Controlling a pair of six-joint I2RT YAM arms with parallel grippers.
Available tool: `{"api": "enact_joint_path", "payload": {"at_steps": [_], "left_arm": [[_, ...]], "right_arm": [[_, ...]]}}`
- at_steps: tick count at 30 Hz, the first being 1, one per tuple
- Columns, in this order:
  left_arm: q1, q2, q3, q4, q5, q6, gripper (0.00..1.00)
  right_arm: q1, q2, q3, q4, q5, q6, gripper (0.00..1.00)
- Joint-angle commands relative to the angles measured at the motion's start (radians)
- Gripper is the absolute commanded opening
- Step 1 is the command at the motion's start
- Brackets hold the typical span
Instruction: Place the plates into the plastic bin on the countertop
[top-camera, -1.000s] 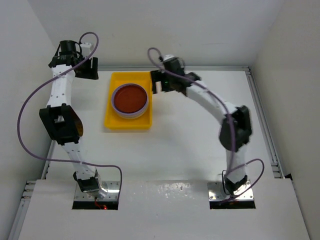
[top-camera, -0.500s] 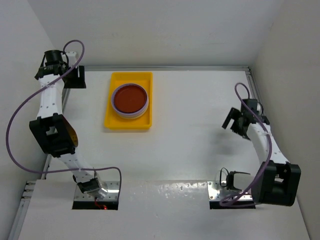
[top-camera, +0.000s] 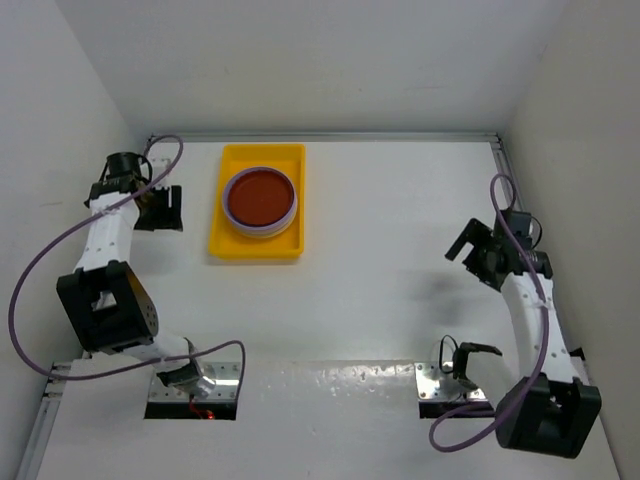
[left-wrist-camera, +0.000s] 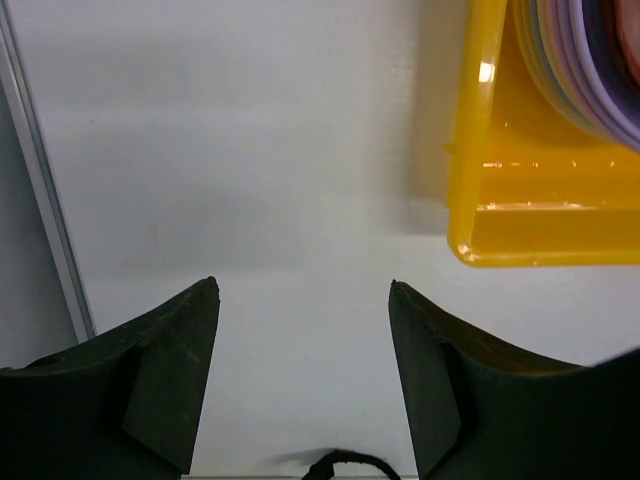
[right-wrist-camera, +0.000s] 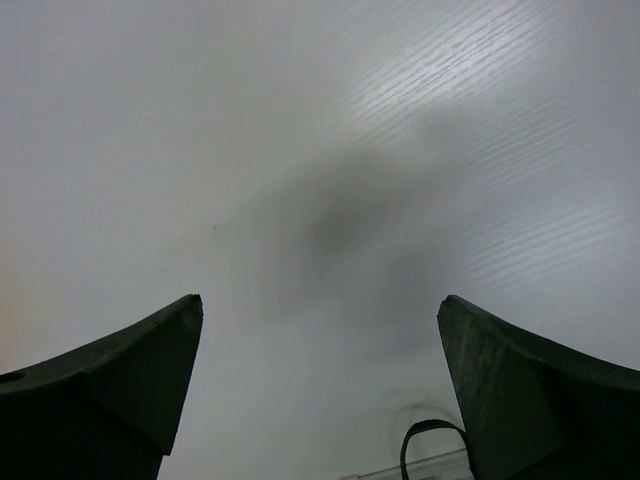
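plates (top-camera: 259, 199): stacked in plastic bin (top-camera: 222, 243), dark red on top | left wrist view shows lavender and tan edges beneath | bin: rear-left of desk (top-camera: 380, 260) | left end effector (left-wrist-camera: 300, 290): fingers apart, beside bin | right end effector (right-wrist-camera: 320, 300): fingers apart, well apart from bin

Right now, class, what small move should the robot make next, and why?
Probably just retreat home: the plates sit stacked in the bin, none shows on the counter, and the left claw and right claw are open and empty.
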Motion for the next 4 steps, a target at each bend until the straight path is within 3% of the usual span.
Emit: {"api": "enact_joint_path", "payload": {"at_steps": [1,4], "left_arm": [[0.008,-0.131,-0.047,0.035,-0.006,0.018,0.71],[0.008,-0.186,-0.102,0.045,-0.006,0.027,0.71]], "right_arm": [[0.003,-0.039,0.044,-0.018,-0.073,0.025,1.00],[0.005,-0.082,0.032,-0.010,-0.147,-0.020,1.00]]}}
